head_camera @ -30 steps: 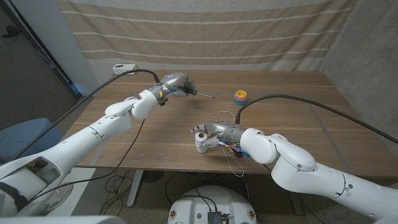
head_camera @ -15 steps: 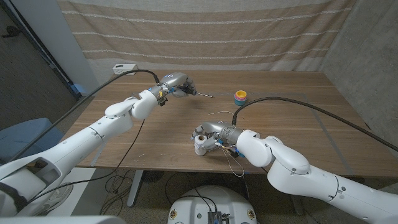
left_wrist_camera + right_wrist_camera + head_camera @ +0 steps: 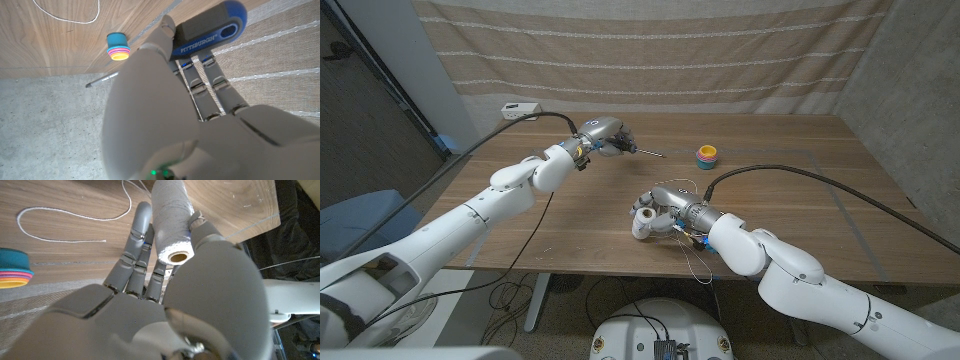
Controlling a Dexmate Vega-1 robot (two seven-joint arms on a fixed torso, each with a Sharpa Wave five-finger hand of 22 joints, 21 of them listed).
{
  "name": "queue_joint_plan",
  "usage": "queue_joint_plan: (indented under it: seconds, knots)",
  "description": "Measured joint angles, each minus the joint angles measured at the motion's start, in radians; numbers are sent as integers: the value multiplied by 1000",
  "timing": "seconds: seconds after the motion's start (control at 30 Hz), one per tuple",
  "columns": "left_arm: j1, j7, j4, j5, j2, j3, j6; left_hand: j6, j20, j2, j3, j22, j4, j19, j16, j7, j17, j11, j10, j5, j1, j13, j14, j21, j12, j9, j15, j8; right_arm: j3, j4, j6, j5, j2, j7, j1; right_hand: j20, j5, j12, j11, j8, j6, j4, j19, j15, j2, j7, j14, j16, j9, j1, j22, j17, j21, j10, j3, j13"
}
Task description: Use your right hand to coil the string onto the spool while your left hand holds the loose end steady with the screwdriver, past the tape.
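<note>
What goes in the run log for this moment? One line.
left robot hand: grips screwdriver | right robot hand: holds spool | string: loose on table

On the counter (image 3: 800,215), the spool (image 3: 645,222) sits near the front edge at the middle, held in the right robot hand (image 3: 662,208). Behind it and to the left, the left robot hand (image 3: 605,136) grips the screwdriver (image 3: 638,149), tip pointing right. The stack of nesting cups (image 3: 706,156) stands further right, well behind the spool. Loose string (image 3: 65,217) lies on the counter between spool and cups.
</note>
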Motion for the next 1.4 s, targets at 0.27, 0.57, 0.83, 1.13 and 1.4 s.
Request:
queue_joint_plan:
  seconds: [0.27,0.57,0.83,1.13,1.4]
  knots:
    - [-5,11,10,-3,-7,3,-3,2,-1,0,0,0,0,-1,-4,2,0,0,0,0,0,3,0,0,0,0,0,0,92,106,213,133,39,-159,-59,3,4,6,0,3,3,0,-3,0,0,4,7,-13,19,0,0,0,27,0,0,0]
    - [-18,17,34,-20,-23,4,-13,6,-3,0,0,0,0,-3,-8,1,0,0,0,0,0,5,1,0,-6,0,-1,0,145,198,454,226,87,-264,-68,2,8,8,0,4,5,0,-3,2,0,6,16,-23,37,0,0,1,54,0,0,0]
    - [-31,18,55,-47,-36,5,-27,6,-3,0,0,0,0,-3,-10,1,0,0,0,-2,0,9,1,1,-10,0,-2,0,179,288,595,273,142,-296,-45,6,8,13,0,4,10,0,-7,2,-3,11,16,-34,47,3,0,5,70,0,0,0]
    - [-44,11,71,-66,-49,11,-37,5,-3,0,0,0,0,-3,-10,1,37,0,0,-2,0,9,1,3,-14,0,-2,0,195,379,731,296,208,-313,-1,11,8,13,0,4,14,0,-12,2,-9,14,16,-45,51,9,-3,40,88,0,0,0]
    - [-53,-2,74,-76,-55,17,-44,5,-4,0,0,0,0,-4,-10,1,37,0,0,-3,0,14,1,5,-17,0,-2,0,202,464,826,299,268,-328,47,13,8,13,0,4,14,0,-14,2,-12,14,16,-56,54,12,-8,78,102,0,0,0]
